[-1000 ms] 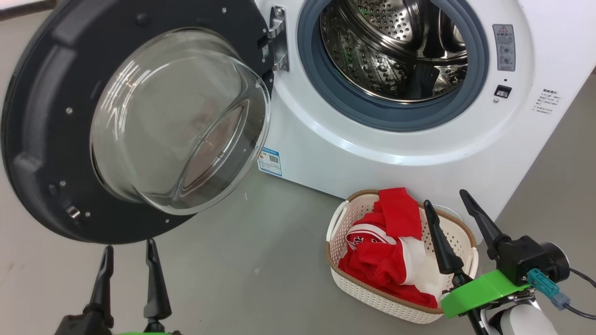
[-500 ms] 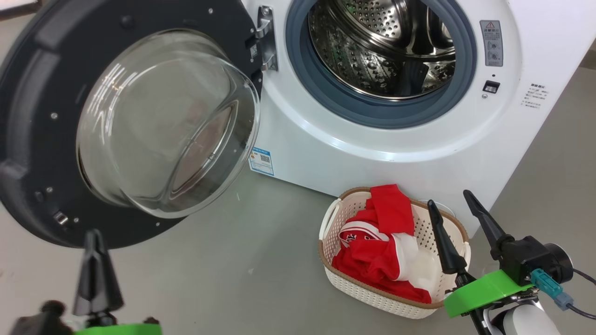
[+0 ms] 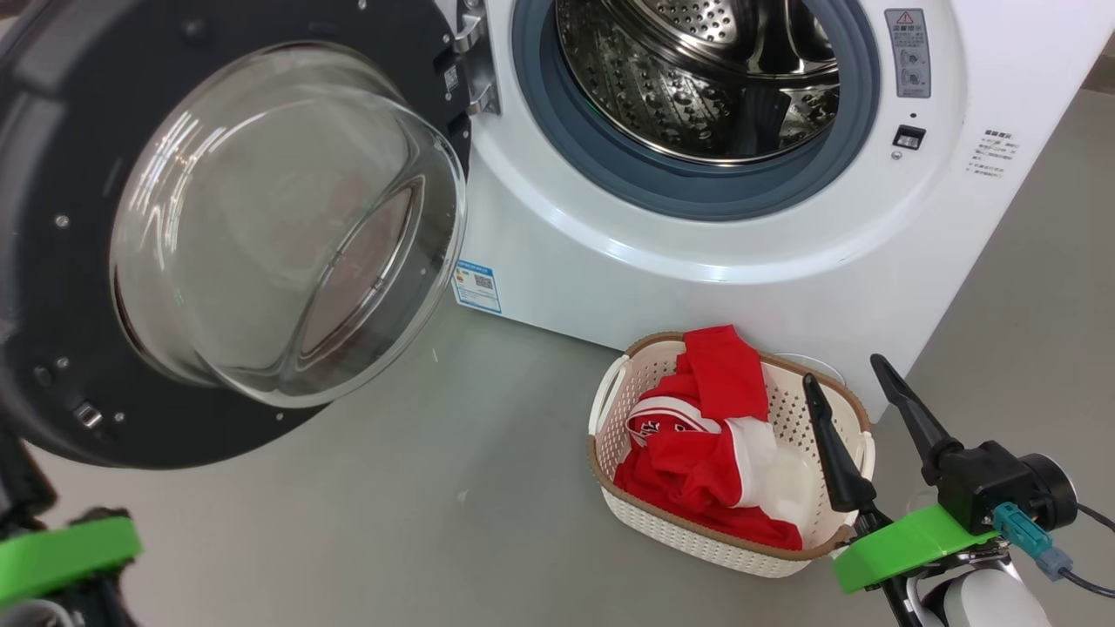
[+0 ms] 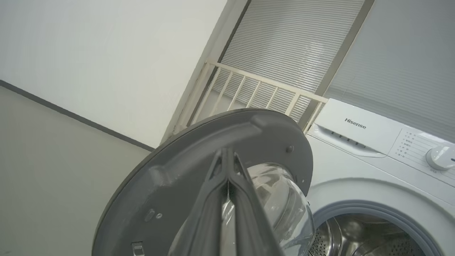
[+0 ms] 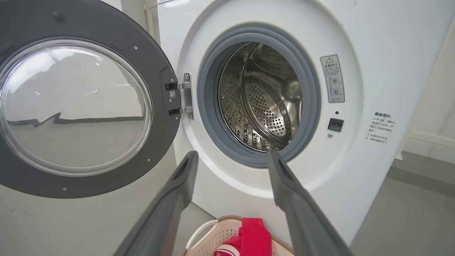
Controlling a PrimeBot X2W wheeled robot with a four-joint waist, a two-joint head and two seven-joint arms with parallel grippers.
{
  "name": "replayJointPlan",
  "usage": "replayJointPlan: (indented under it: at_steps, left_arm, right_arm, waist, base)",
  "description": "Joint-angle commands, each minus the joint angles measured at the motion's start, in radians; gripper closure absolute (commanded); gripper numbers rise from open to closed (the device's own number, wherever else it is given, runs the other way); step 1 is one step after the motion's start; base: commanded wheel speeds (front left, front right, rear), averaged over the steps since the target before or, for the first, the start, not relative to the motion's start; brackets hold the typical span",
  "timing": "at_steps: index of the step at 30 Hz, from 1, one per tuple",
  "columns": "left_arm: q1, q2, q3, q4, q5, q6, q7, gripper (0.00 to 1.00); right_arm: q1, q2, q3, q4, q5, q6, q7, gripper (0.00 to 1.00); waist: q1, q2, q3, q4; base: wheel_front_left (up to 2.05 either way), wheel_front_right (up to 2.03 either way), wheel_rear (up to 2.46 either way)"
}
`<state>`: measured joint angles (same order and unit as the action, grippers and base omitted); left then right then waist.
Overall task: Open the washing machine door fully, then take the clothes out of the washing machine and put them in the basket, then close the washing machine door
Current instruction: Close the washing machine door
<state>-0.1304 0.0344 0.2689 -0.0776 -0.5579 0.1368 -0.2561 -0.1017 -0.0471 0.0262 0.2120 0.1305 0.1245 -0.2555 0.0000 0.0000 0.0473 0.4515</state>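
At lower left, the left fingers (image 3: 17, 479) seem cut off.

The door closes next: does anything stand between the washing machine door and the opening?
Nothing visible lies across the gasket, and the drum looks empty. The open right gripper, above the basket of clothes, may be near the swing of the door.

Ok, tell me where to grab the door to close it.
Probably the black rim of the door, low on the edge far from the hinge, coming from the left: the rim looks thin enough to pinch, while the bulging glass is too wide.
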Motion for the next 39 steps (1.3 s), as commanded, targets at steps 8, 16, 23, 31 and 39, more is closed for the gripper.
replayJointPlan:
  at_steps: [8, 16, 23, 31, 39]
  left_arm:
    - [-0.222, 0.03, 0.186, 0.156, -0.158, -0.088, -0.006, 1.0]
    - [-0.431, 0.124, 0.257, 0.403, -0.282, -0.12, 0.026, 1.0]
    - [-0.579, 0.18, 0.318, 0.613, -0.418, -0.104, 0.131, 1.0]
    - [-0.684, 0.275, 0.339, 0.808, -0.494, -0.064, 0.296, 1.0]
    - [-0.729, 0.358, 0.34, 0.92, -0.551, -0.092, 0.467, 1.0]
  right_arm:
    - [-0.02, -0.003, 0.02, -0.02, -0.006, 0.006, -0.006, 0.0]
    - [-0.025, -0.003, 0.018, -0.023, -0.016, 0.006, -0.006, 0.0]
    - [-0.034, -0.003, 0.024, -0.019, -0.04, 0.006, -0.006, 0.0]
    - [-0.04, -0.003, 0.036, -0.012, -0.059, 0.006, -0.005, 0.0]
    - [-0.042, -0.003, 0.039, -0.014, -0.071, 0.006, -0.001, 0.0]
  waist:
    - [0.0, 0.0, 0.011, 0.0]
    - [0.0, 0.0, 0.036, 0.0]
    - [0.0, 0.0, 0.061, -0.002]
    - [0.0, 0.0, 0.077, -0.017]
    - [0.0, 0.0, 0.095, -0.03]
  base:
    - [0.0, 0.0, 0.0]
    - [0.0, 0.0, 0.0]
    - [0.0, 0.0, 0.0]
    - [0.0, 0.0, 0.0]
    - [0.0, 0.0, 0.0]
